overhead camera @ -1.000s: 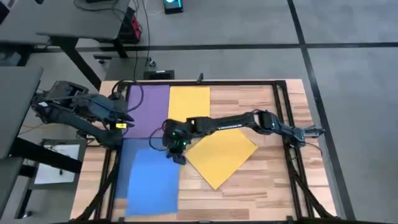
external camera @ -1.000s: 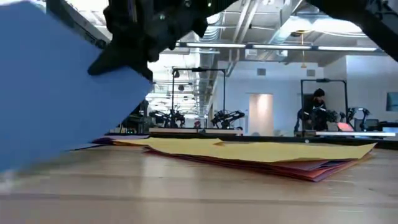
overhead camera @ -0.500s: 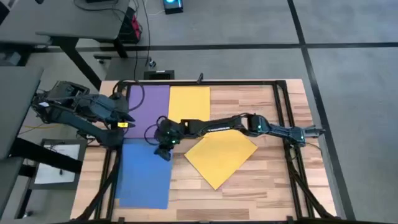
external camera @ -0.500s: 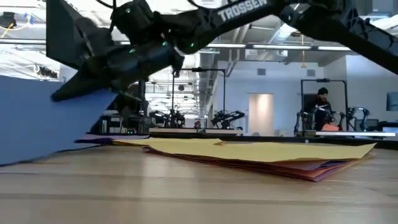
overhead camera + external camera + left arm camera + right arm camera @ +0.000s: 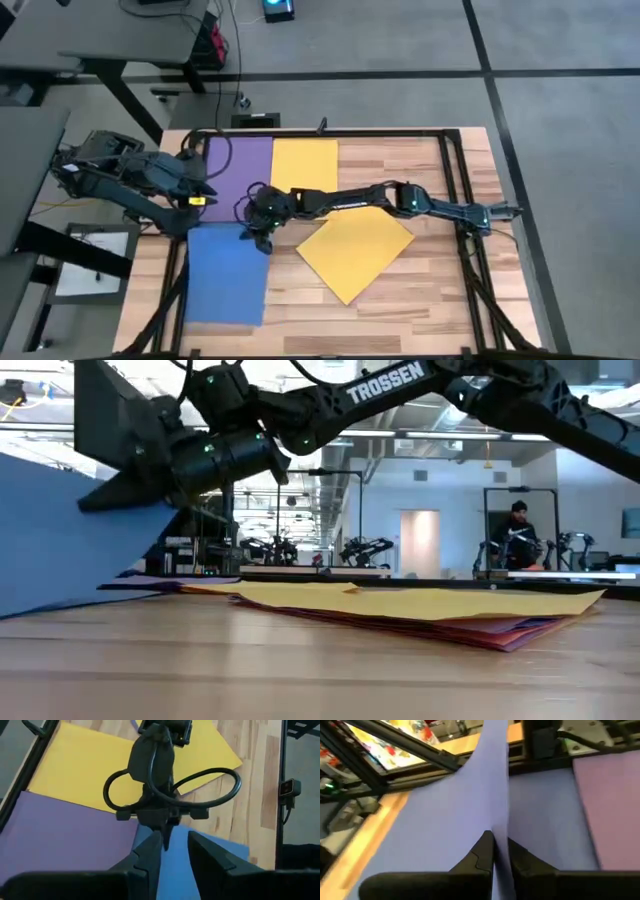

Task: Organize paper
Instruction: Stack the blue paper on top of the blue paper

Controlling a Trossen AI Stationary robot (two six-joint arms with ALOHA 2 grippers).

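A blue sheet of paper (image 5: 224,278) lies at the table's near left, its far right corner raised, and my right gripper (image 5: 261,238) is shut on it. A purple sheet (image 5: 240,165) and a yellow sheet (image 5: 305,160) lie flat side by side at the far left. A turned yellow sheet (image 5: 355,250) tops a stack whose pink and blue edges (image 5: 500,634) show in the low view. My left gripper (image 5: 175,840) hovers open at the table's left edge, just beyond the blue sheet's far edge, touching nothing. My right gripper pinches the blue sheet's far edge (image 5: 496,825) near its right corner between its two fingers, one layer. The fingers (image 5: 120,495) come slanting down from the table's right. The held corner is lifted and the sheet slopes down from it; its near part (image 5: 220,305) lies on the table.
A black frame rail (image 5: 452,180) runs along the table's sides. Bare wood (image 5: 400,310) shows at the near right. Beyond the table's left edge a white printed sheet (image 5: 92,265) lies on a lower surface. A person (image 5: 512,530) stands far off in the room.
My right gripper has gone toward the table's left edge and a little toward the far edge, dragging the blue sheet with it. The sheet has slid left, turned squarer to the table's edges, and lies lower than before.
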